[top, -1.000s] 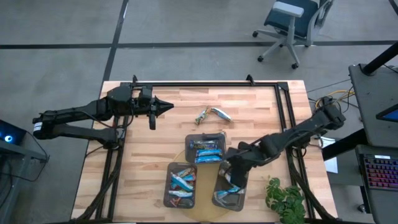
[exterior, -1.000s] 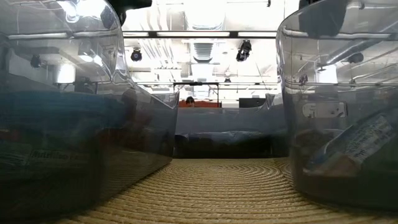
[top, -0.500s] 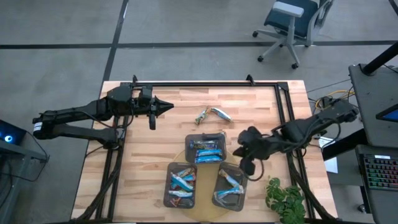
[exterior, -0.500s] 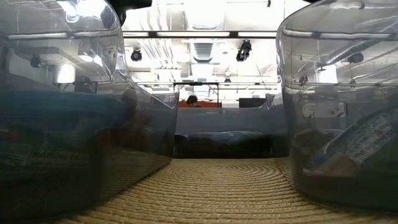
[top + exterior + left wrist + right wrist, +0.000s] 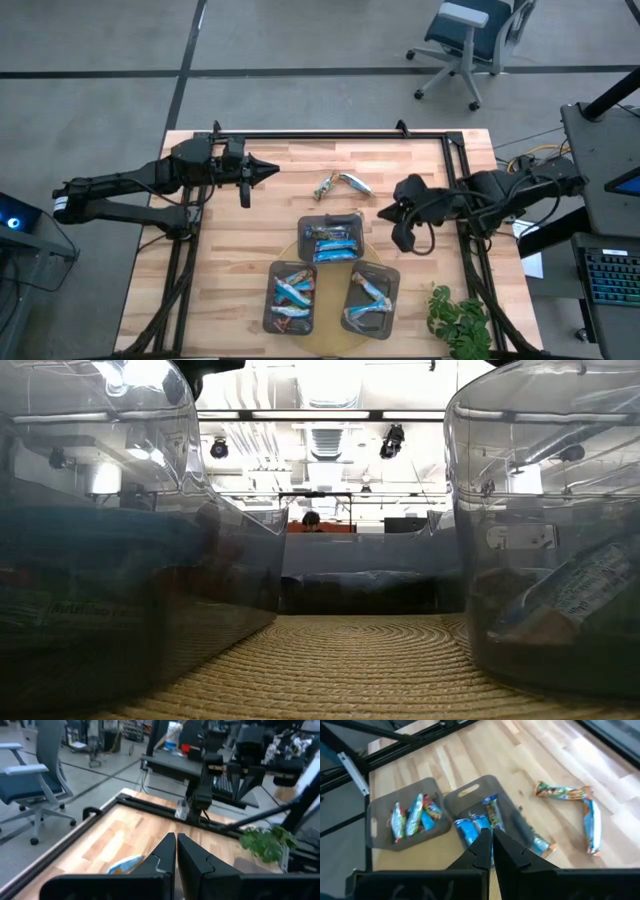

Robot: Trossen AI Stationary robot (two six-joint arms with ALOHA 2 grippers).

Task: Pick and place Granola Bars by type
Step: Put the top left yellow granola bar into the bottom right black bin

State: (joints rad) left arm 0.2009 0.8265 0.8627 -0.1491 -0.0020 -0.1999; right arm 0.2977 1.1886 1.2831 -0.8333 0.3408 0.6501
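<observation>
Two loose Granola Bars lie on the wood at the far middle, a tan one [image 5: 325,186] and a blue one [image 5: 356,183]. They show again in the right wrist view, tan [image 5: 560,792] and blue [image 5: 592,827]. Three dark grey trays hold more bars: a far tray [image 5: 306,228], a near left tray [image 5: 270,298] and a near right tray [image 5: 392,290]. My right gripper [image 5: 381,213] hangs shut and empty above the table, right of the far tray. My left gripper [image 5: 272,171] waits shut and empty at the far left.
The trays stand on a round woven mat [image 5: 350,660], their clear-looking walls [image 5: 130,540] filling the low view. A green plant [image 5: 460,320] sits at the near right corner. A black frame rail [image 5: 330,137] runs along the far edge. A person [image 5: 310,520] shows far behind.
My right gripper has risen from the near right tray and drawn back toward the table's far and right edges; it now hangs beside the far tray, tipped less steeply downward. The bars in the trays lie as before.
</observation>
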